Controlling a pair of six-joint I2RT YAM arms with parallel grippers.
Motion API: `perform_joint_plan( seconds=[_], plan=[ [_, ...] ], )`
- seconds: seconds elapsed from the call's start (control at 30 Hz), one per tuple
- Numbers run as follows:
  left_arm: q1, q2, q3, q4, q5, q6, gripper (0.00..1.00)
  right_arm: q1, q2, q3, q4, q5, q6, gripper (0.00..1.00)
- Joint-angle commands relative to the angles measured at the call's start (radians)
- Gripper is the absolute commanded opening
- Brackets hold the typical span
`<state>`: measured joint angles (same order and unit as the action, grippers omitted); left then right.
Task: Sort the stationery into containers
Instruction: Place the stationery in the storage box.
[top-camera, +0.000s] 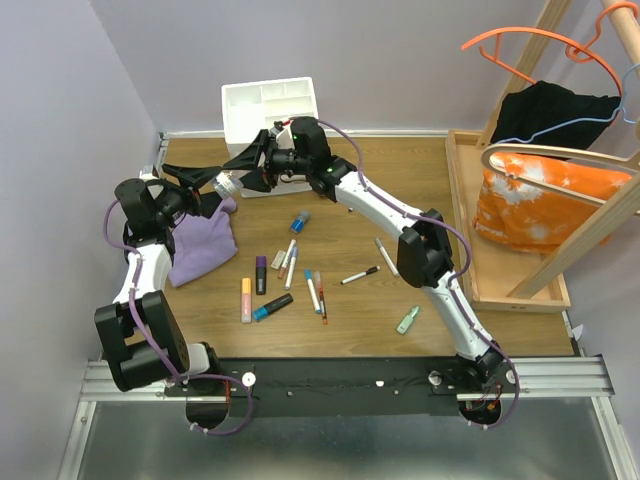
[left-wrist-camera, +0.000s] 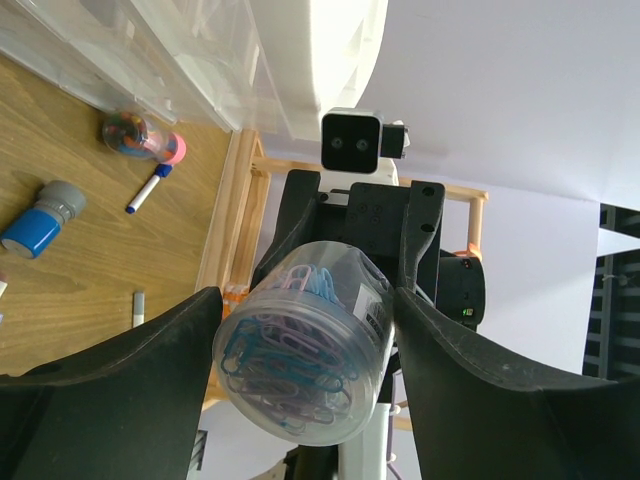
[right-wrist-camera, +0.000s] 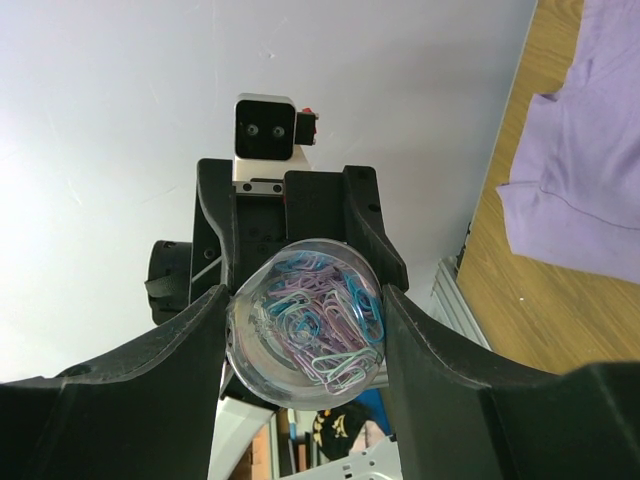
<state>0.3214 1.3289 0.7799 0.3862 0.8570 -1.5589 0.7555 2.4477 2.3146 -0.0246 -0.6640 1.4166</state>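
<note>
A clear jar of coloured paper clips (left-wrist-camera: 300, 340) hangs above the table between both grippers, which face each other. My left gripper (left-wrist-camera: 307, 300) has its fingers open around the jar's lid end. My right gripper (right-wrist-camera: 306, 295) is shut on the jar (right-wrist-camera: 305, 325) at its other end. In the top view the jar (top-camera: 230, 184) sits just in front of the white organiser (top-camera: 270, 105), between the left gripper (top-camera: 215, 182) and right gripper (top-camera: 248, 172). Several pens and highlighters (top-camera: 290, 265) lie scattered on the wood in mid-table.
A purple cloth (top-camera: 205, 245) lies left of the pens. A wooden tray-frame (top-camera: 470, 230) with hangers and an orange bag (top-camera: 540, 205) fills the right side. A blue highlighter (left-wrist-camera: 40, 220), a marker (left-wrist-camera: 150, 188) and a small pink-capped tub (left-wrist-camera: 135, 135) lie near the organiser's drawers (left-wrist-camera: 200, 50).
</note>
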Motion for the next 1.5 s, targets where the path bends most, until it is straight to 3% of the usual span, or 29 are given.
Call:
perform_joint_plan(
  seconds=[0.0,0.13,0.27,0.43,0.73,0.9,1.17,1.37,1.47],
  plan=[
    [-0.008,-0.008,0.028,0.006,0.054,0.002,0.75,0.013,0.042,0.048,0.015,0.000,0.015,0.29],
    [-0.005,-0.016,0.028,-0.003,0.054,0.003,0.75,0.010,0.043,0.048,0.015,0.004,0.016,0.29],
    [0.013,-0.026,0.030,-0.026,0.065,0.000,0.86,0.005,0.039,0.043,0.015,0.006,0.015,0.29],
    [0.027,-0.042,0.018,-0.027,0.071,-0.004,0.87,0.005,0.045,0.043,0.015,0.007,0.013,0.29],
    [0.028,-0.036,0.018,-0.007,0.077,-0.023,0.82,0.008,0.053,0.043,0.015,0.009,0.015,0.30],
    [0.030,-0.043,0.024,-0.029,0.083,-0.010,0.69,0.013,0.054,0.037,0.014,0.015,0.013,0.32],
    [0.042,-0.046,0.024,-0.069,0.082,0.014,0.50,0.015,0.048,0.022,-0.005,0.023,-0.016,0.54],
    [0.064,-0.023,0.065,-0.060,0.080,0.010,0.48,0.010,0.019,-0.017,0.015,0.001,-0.064,0.73],
    [0.073,0.003,0.142,-0.055,0.089,0.049,0.44,-0.014,-0.021,-0.112,0.014,-0.025,-0.106,0.84]
  ],
)
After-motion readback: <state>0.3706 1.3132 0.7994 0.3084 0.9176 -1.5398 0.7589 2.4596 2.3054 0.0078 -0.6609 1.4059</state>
